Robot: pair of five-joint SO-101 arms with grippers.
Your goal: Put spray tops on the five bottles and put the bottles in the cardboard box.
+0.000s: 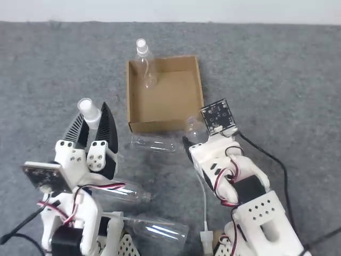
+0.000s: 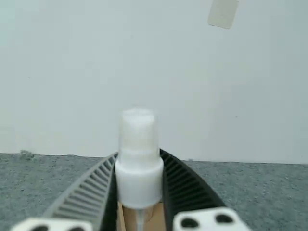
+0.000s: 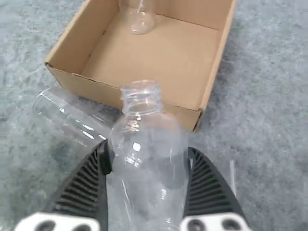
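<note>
Both are gripping: left gripper [image 1: 93,113] an upright white top [image 2: 138,144], right gripper [image 3: 147,150] a clear bottle [image 3: 144,125] pointing twelve o'clock

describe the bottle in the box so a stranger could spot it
Find the cardboard box on the grey table. In its far left corner stands a clear bottle with a white spray top. It is the only bottle inside the box.

Clear glossy plastic bottle [image 3: 147,144], matt cardboard box [image 3: 159,53], fuzzy carpet [image 1: 277,64]
</note>
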